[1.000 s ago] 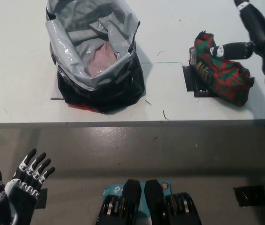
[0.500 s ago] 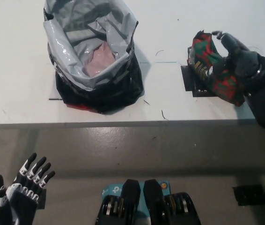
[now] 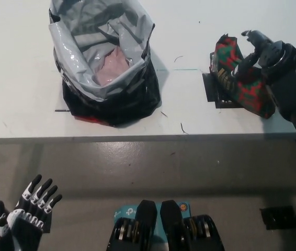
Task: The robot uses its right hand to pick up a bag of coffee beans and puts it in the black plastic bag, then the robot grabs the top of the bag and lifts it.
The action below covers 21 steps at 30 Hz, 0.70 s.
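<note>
Coffee bag, red-green and soft-looking, lies on our counter right of the black plastic bag. Our right hand curls over it, fingers apart, not clamped; we'd grip its middle. Left hand rests spread, low.

Plastic bag on the table, left; coffee bag well apart, right.
</note>
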Tool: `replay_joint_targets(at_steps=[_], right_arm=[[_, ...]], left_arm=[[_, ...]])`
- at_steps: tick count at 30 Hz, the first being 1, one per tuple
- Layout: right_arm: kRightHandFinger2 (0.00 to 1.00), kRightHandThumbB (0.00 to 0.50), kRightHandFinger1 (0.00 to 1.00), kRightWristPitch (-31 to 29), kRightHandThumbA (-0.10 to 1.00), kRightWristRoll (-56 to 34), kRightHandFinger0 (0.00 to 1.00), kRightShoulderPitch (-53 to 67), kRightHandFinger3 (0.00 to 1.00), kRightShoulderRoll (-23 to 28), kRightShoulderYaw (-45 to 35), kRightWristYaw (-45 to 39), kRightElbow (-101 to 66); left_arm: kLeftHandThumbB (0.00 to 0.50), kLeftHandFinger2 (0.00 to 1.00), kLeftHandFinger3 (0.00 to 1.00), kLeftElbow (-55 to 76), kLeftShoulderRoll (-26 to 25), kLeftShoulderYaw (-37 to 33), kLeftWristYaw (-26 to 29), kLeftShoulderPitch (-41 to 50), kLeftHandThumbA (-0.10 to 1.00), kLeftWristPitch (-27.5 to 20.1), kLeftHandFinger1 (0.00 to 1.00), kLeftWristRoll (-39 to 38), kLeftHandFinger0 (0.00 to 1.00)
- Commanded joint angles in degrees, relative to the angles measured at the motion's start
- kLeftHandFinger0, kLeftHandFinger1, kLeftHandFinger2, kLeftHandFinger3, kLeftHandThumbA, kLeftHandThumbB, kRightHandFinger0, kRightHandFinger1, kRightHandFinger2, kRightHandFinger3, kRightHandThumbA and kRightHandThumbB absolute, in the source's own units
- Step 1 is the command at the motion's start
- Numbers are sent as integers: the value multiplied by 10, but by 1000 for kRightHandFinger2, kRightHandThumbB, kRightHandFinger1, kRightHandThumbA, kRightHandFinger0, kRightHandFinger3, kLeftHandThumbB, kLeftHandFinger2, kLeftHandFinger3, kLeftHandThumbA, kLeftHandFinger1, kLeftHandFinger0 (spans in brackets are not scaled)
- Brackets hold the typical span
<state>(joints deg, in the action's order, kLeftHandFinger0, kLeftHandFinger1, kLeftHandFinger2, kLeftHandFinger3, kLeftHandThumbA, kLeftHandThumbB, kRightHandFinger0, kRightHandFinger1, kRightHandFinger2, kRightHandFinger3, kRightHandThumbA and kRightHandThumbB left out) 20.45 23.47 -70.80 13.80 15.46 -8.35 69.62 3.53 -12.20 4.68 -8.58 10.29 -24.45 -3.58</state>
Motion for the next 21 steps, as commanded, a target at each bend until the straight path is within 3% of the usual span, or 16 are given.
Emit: replay_joint_targets(at_steps=[1,4,6,12,16,19,20,21], right_arm=[[1000,390,1000,-21,1000,-28,1000,-56,1000,-4,-21,10,8],[1000,398,1000,-21,1000,-32,1000,-53,1000,-8,-27,7,5],[1000,358,1000,-23,1000,-27,1000,-53,1000,-11,-21,3,10],[1000,333,1000,-51,1000,-35,1000,-48,1000,-10,-19,-19,32],[1000,377,1000,-46,1000,-54,1000,-39,1000,-16,-34,-22,35],[1000,374,1000,-44,1000,-54,1000,-33,1000,-21,-33,-18,42],[1000,365,1000,-48,1000,-54,1000,-31,1000,-23,-32,-19,48],[1000,323,1000,-66,1000,-57,1000,-26,1000,-22,-30,-34,59]], left_arm=[[317,1000,1000,9,-1,7,8,0,1000,-25,1000,4,1000],[317,1000,1000,10,-1,6,7,1,1000,-25,1000,3,1000],[312,1000,1000,10,-1,7,8,1,1000,-25,1000,5,1000],[312,1000,1000,11,-4,9,6,0,1000,-25,1000,1,1000],[315,1000,1000,11,-2,8,7,0,1000,-24,1000,0,1000],[320,1000,1000,12,-2,5,5,1,1000,-23,1000,-1,1000],[319,1000,1000,12,-2,5,4,1,1000,-23,1000,-3,1000],[314,1000,1000,11,-3,5,3,0,1000,-24,1000,-4,1000]])
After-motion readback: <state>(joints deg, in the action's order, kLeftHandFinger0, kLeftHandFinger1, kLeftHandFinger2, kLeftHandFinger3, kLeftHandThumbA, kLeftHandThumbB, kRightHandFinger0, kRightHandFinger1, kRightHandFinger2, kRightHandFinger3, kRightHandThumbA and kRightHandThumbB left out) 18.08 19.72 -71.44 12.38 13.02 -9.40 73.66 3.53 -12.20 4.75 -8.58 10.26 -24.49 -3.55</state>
